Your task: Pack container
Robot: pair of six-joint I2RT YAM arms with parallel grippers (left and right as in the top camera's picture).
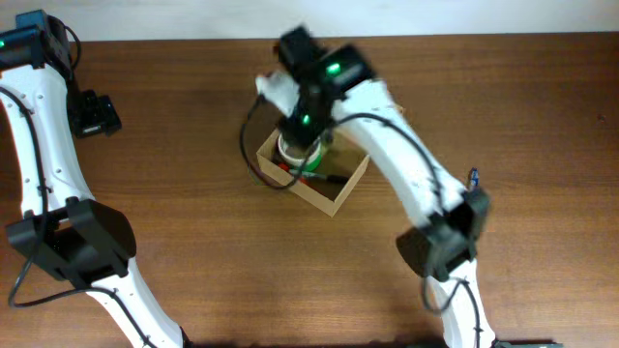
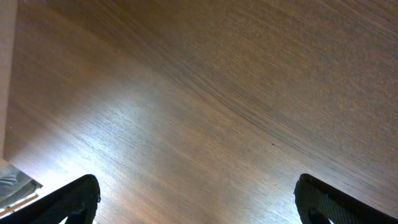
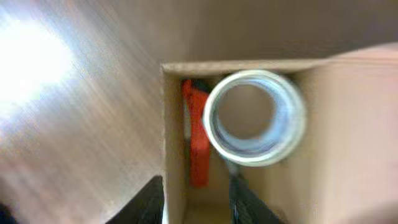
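Observation:
The container (image 1: 340, 189) is an open tan cardboard box at the middle of the table. A white tape roll (image 1: 298, 148) lies in its far-left corner, directly under my right gripper (image 1: 300, 126). In the right wrist view the tape roll (image 3: 292, 118) lies loose inside the container (image 3: 174, 143). My right gripper (image 3: 198, 202) is open and above the box, clear of its walls. Both of its fingers (image 3: 148, 202) are higher than the walls. My left gripper (image 1: 97, 114) hangs wide open over bare wood at the far left, with nothing between its fingers (image 2: 78, 199).
A red object (image 3: 198, 137) lies in the box beside the tape roll, against the left wall. A thin dark item (image 1: 329, 178) also shows in the box. The table's far edge runs along the top of the overhead view.

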